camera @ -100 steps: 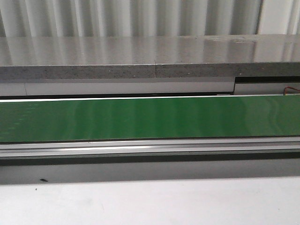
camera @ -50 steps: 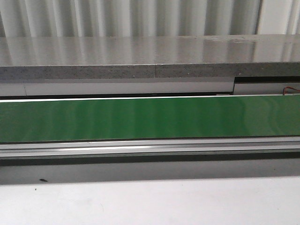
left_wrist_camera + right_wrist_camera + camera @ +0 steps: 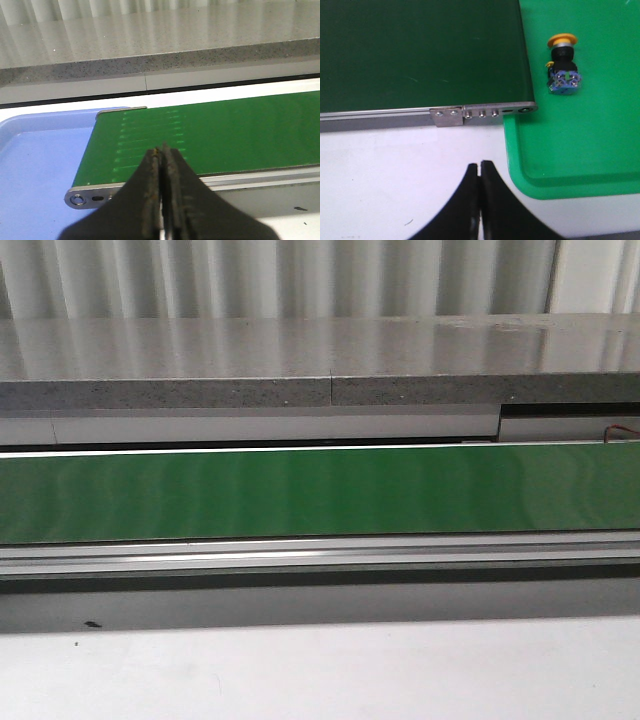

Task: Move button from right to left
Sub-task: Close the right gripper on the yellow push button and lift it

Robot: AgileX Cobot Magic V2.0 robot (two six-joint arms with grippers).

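Note:
The button (image 3: 563, 62) lies on its side in a green tray (image 3: 600, 150), yellow cap away from me, blue-grey body nearer; it shows only in the right wrist view. My right gripper (image 3: 479, 164) is shut and empty, over the white table beside the tray's corner, well short of the button. My left gripper (image 3: 163, 149) is shut with nothing in it, its tips over the near edge of the green conveyor belt (image 3: 215, 135) close to that belt's end. Neither gripper nor the button appears in the front view.
A light blue tray (image 3: 35, 160) sits past the belt's end by my left gripper. The belt (image 3: 320, 490) runs across the front view with a metal rail (image 3: 320, 555) before it and a grey stone counter (image 3: 300, 360) behind. The belt's metal end bracket (image 3: 485, 112) abuts the green tray.

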